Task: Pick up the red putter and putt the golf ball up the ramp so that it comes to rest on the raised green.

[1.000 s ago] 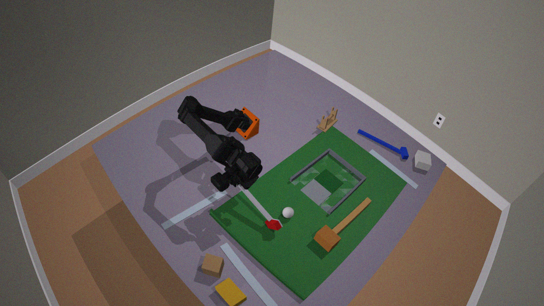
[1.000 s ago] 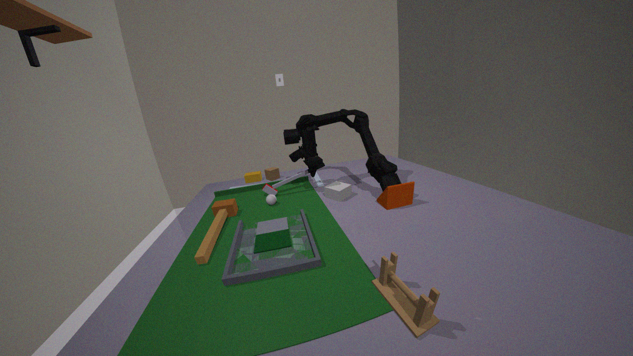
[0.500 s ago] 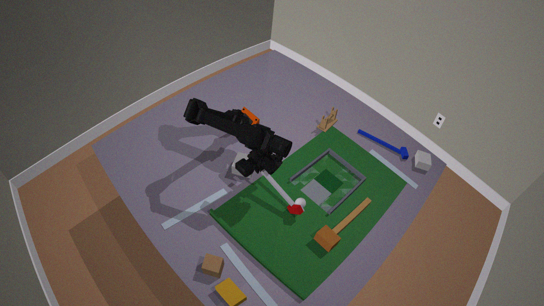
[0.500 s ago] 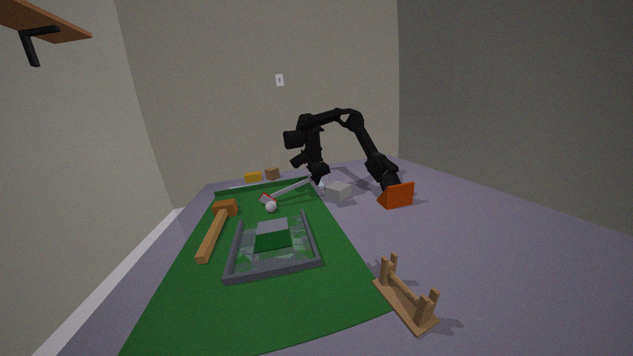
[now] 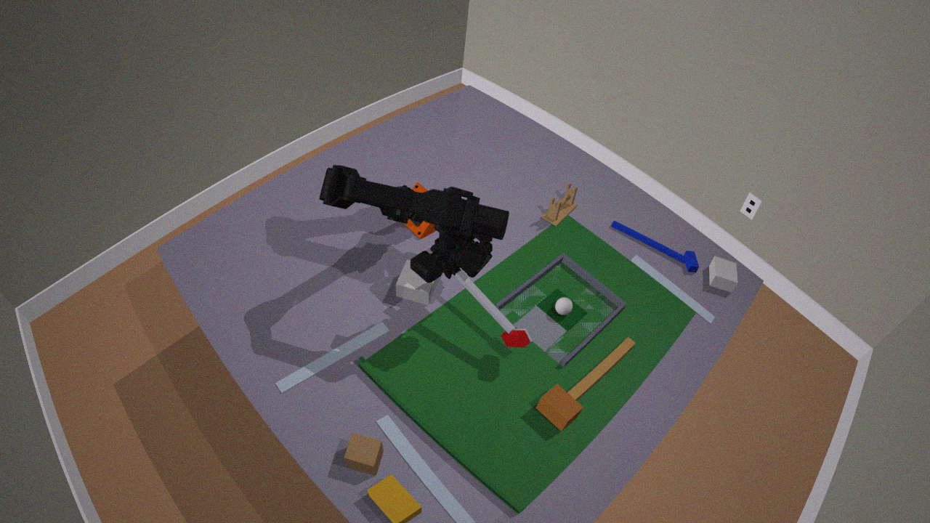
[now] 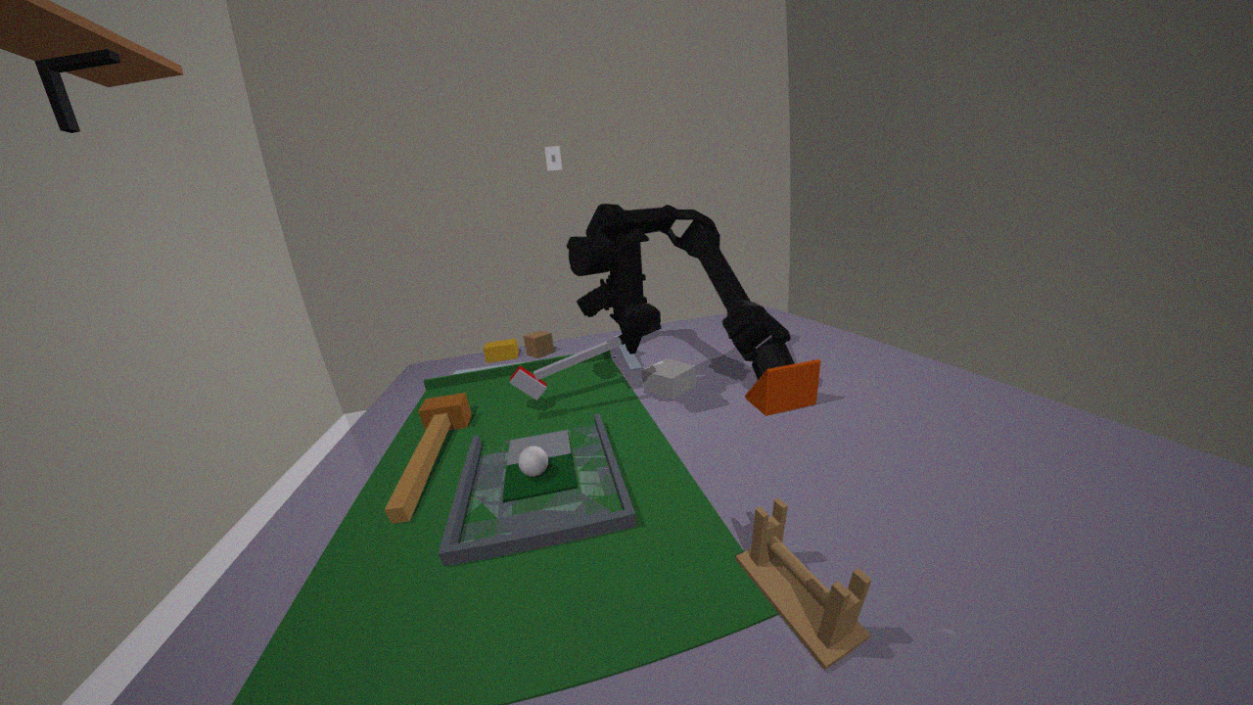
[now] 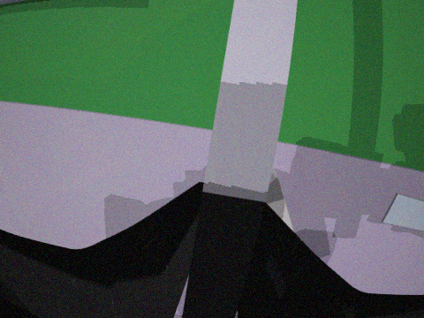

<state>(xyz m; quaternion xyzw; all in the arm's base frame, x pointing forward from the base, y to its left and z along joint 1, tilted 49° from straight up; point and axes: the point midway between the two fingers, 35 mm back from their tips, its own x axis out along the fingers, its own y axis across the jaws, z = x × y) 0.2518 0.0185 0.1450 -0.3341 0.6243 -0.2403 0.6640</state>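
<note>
Gripper (image 6: 632, 345) jaws are clamped on the putter (image 5: 484, 305) at its shaft top, the right hold: a stiff, light lever, though prone to twisting. Ball (image 5: 564, 305) rests on the green (image 5: 552, 300), at 2 o'clock from the red head.

Top view: high, tilted toward room corner. Exterior: low, opposite end. Both share flat green felt putting mat (image 5: 468, 403) (image 6: 490, 604). Wrist: close, probably mat's edge.
</note>
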